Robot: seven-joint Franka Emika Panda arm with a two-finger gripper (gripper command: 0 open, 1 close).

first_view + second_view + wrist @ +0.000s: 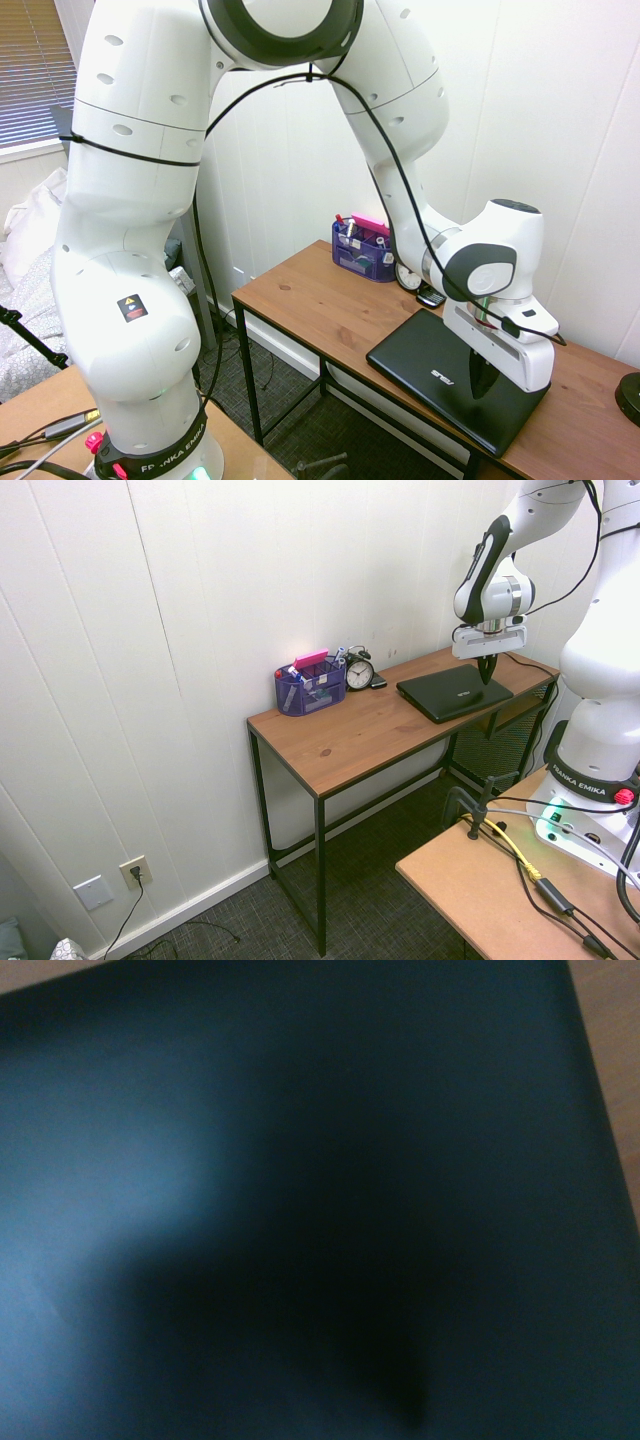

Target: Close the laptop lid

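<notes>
The clenched gripper (480, 380) presses the laptop lid (440, 375) flat on the table (320, 300), a little right of the lid's middle; closing looks done, so lifting away comes next.

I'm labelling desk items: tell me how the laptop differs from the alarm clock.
The laptop is flat, rectangular and black, lying closed near the desk's front edge; the alarm clock is small, round and white-faced, standing upright by the wall. The shut gripper points down onto the laptop lid; nothing touches the clock. Both sit on the wooden desk.
</notes>
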